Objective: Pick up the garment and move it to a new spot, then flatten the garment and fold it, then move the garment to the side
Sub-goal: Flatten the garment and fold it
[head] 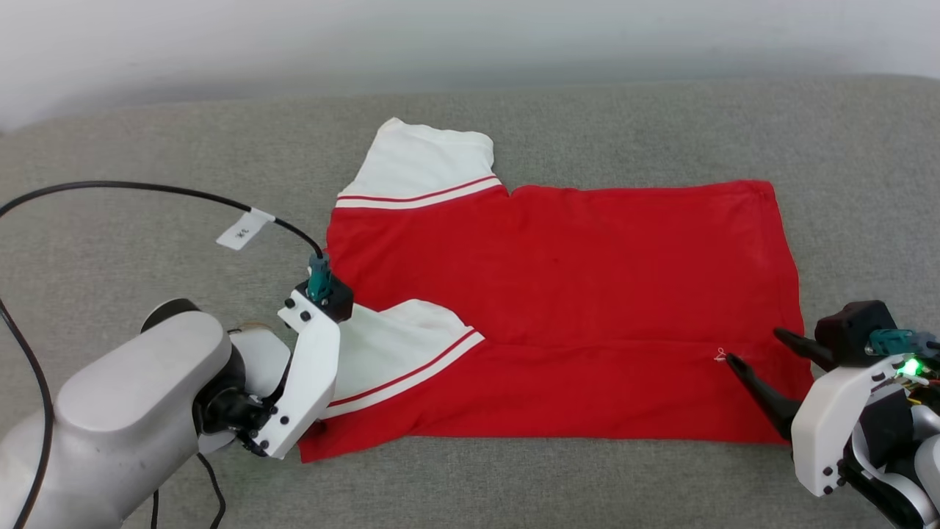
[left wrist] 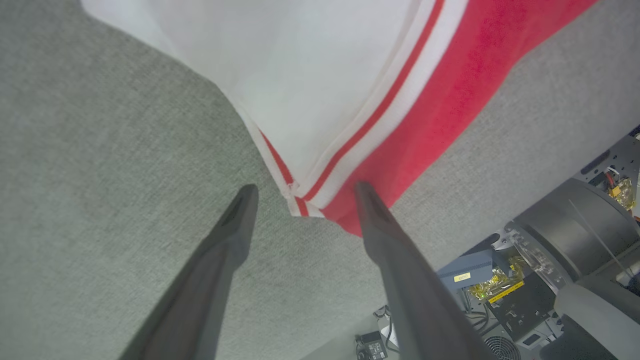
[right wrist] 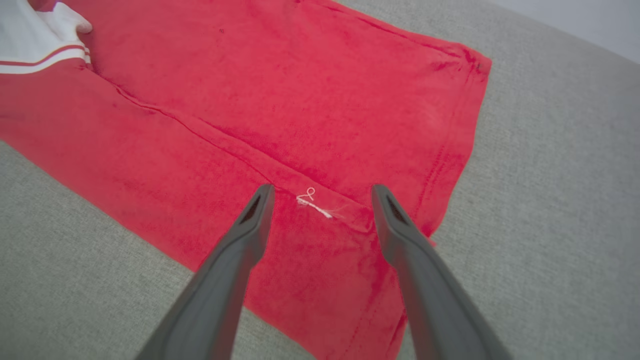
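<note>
So the biggest thing here is the worktop (head: 587, 485), covered in grey woven fabric, running right across in front of the robot. The garment (head: 573, 279) lies flat in the middle of it, bright red, hem end toward the robot's right and sleeves toward its left. The long edge nearest the robot is folded over onto the body, so there's a straight fold edge running along its length.

The left arm (head: 139, 397) sits at the near left corner of the shirt, its pale wrist housing over the fabric there. The right arm (head: 837, 411) is at the near right corner, by the hem.

Two white sleeves with red-and-white stripe trim: the far sleeve (head: 426, 162) sticks out past the top edge, and the near sleeve (head: 389, 345) lies folded in on top of the red.

The left fingers (left wrist: 235, 235) are spread wide with nothing between them, tips either side of the striped sleeve corner; can't tell if they touch the cloth. The right fingers (right wrist: 250, 225) are spread wide too, gripping nothing, tips over the red fabric on either side of a little loose white thread (right wrist: 312, 202) at the end of the fold edge.

Oh, and there's a black cable (head: 147, 187) arching to the left wrist with a small white tag (head: 244, 229) on it.
</note>
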### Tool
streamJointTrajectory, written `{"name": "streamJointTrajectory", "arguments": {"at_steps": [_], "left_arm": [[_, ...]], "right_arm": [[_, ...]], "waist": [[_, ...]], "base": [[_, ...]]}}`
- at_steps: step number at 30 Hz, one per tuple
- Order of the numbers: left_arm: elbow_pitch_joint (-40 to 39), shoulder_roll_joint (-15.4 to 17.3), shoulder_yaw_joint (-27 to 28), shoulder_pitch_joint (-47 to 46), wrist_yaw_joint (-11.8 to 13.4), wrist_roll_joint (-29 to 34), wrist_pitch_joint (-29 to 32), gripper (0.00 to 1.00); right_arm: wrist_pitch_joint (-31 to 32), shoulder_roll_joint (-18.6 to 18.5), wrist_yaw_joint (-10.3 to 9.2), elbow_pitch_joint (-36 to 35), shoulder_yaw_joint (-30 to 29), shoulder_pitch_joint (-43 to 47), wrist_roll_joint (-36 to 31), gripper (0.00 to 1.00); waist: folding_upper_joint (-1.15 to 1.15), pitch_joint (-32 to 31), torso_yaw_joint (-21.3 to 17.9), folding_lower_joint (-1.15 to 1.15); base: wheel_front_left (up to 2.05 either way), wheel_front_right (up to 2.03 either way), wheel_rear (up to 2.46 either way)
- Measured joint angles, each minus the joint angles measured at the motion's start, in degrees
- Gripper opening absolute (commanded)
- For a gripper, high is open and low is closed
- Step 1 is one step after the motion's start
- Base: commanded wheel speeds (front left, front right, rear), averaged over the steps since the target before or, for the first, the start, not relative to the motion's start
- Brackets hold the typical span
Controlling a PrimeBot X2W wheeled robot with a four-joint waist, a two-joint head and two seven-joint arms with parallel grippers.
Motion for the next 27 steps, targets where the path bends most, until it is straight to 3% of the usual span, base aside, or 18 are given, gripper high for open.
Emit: {"name": "streamJointTrajectory", "arguments": {"at_steps": [9,10,11,12,18,27], "left_arm": [[3.27,-0.75,-1.30,0.88,-0.19,0.27,-0.11,1.00],[3.52,-0.83,-1.31,0.96,-0.19,0.09,-0.13,0.89],[3.70,-0.90,-1.34,0.96,-0.21,0.05,-0.23,0.37],[3.92,-0.92,-1.37,1.05,-0.24,0.04,-0.65,0.00],[3.76,-1.11,-1.80,1.74,-0.18,-0.56,-2.69,0.00],[-0.25,0.07,-3.71,0.82,-0.23,-1.01,-3.75,0.00]], "right_arm": [[-0.13,0.21,0.00,1.12,1.99,-2.88,0.11,1.00],[-0.60,0.21,0.00,1.07,2.18,-3.03,0.19,1.00],[-0.63,0.14,0.00,1.11,2.16,-3.20,0.40,1.00],[-0.63,-0.20,0.00,1.18,2.22,-3.55,0.46,1.00],[3.31,-5.52,0.00,-0.58,3.12,-6.61,1.99,1.00],[24.13,-17.48,0.00,-5.66,9.46,-12.39,12.46,1.00]], "waist": [[0.00,3.04,-1.48,0.00],[0.00,3.11,-1.65,0.00],[0.00,3.12,-1.75,-0.01],[0.00,3.02,-1.80,-0.01],[0.00,1.13,-1.62,0.00],[0.00,-0.14,-0.30,0.00]], "base": [[0.00,0.00,0.00],[0.00,0.00,0.00],[0.00,0.00,0.00],[0.00,0.00,0.00],[0.00,0.00,0.00],[0.00,0.00,0.00]]}}
